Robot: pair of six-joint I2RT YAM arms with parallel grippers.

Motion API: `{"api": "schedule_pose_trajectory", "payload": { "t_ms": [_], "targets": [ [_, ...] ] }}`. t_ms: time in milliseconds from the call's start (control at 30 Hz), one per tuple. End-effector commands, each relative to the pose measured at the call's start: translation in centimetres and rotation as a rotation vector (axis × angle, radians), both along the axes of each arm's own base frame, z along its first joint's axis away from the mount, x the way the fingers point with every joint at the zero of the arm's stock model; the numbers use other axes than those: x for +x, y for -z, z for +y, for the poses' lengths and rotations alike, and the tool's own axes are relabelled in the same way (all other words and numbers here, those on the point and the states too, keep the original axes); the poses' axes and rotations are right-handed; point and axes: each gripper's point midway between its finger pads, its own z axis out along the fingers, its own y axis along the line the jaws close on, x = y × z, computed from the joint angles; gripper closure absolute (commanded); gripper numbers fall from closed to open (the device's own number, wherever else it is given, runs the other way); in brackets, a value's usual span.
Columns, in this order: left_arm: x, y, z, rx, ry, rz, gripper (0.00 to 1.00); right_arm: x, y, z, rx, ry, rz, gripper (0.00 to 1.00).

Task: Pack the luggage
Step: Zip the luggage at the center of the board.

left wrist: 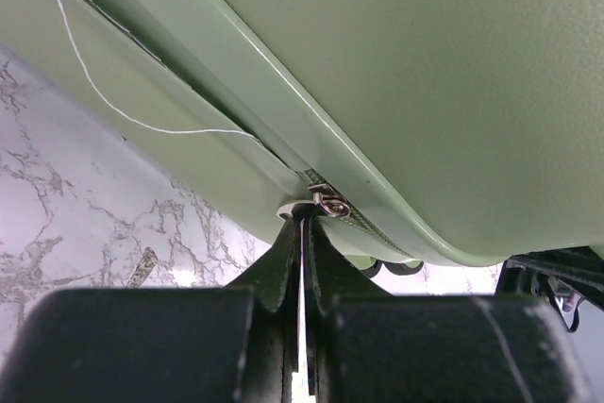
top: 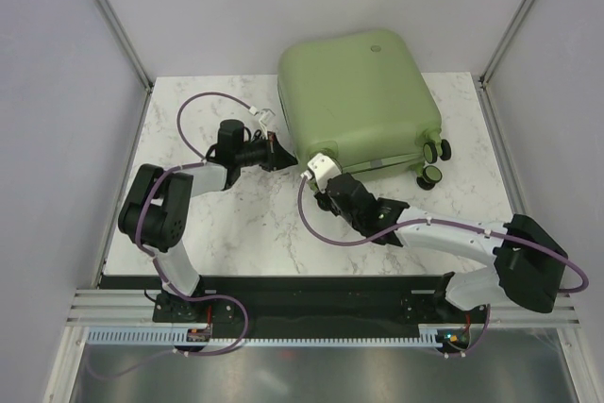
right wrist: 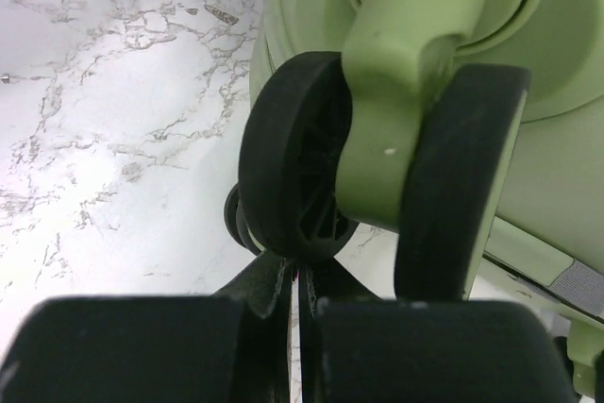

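Looks like a lab robot cell from my end: marble-look table (top: 255, 224) boxed in by plain grey panels (top: 57, 92) on aluminium posts (top: 109, 16), with an extrusion rail (top: 283, 309) and slotted cable duct (top: 311, 335) along its near edge.

Saw the luggage (top: 363, 101) lying shut and flat, slightly skewed, on a marble table (top: 245, 224); noted a small round emblem (top: 375, 46) near its far edge and black wheels (top: 437, 161) at its near right corner; found the left gripper (top: 276, 152) at the luggage's left side, with a purple cable (top: 209, 94) looping farther left of the luggage; found the right gripper (top: 319, 176) at the luggage's near left corner, its arm stretching away along the luggage's near edge; could not make out either jaw gap from above.
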Motion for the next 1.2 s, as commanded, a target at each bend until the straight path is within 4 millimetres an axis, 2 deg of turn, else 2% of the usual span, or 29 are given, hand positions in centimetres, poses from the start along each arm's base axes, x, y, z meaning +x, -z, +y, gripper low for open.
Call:
{"api": "schedule_pose_trajectory", "payload": {
  "t_ms": [0,133,333,600,833,1000,1167],
  "targets": [
    [-2.4,-5.4,-5.8,-0.13,0.171,-0.156,0.98,-5.2,-5.9,9.4,0.259,-0.319,0.014,1.0],
    [-3.7,-5.7,-7.3,-0.145,0.216,-0.158,0.98,-5.8,-6.3,11.2,0.26,-0.332,-0.009,1.0],
    [-5.3,-5.1,-8.7,-0.151,0.27,-0.142,0.98,-5.7,-7.0,13.6,0.295,-0.35,-0.027,1.0],
    [-6.7,-4.9,-8.8,-0.174,0.293,-0.142,0.98,-4.1,-7.1,14.6,0.316,-0.275,-0.05,1.0],
    [-7.9,-4.7,-9.3,-0.206,0.326,-0.14,0.98,-2.7,-7.6,16.7,0.378,-0.231,-0.067,1.0],
    [-8.2,-4.8,-9.4,-0.24,0.338,-0.142,0.98,-2.0,-8.7,18.1,0.427,-0.221,-0.088,1.0],
    [-8.3,-5.1,-9.5,-0.276,0.339,-0.13,0.98,-1.7,-8.8,19.7,0.443,-0.241,-0.086,1.0]
  ]
}}
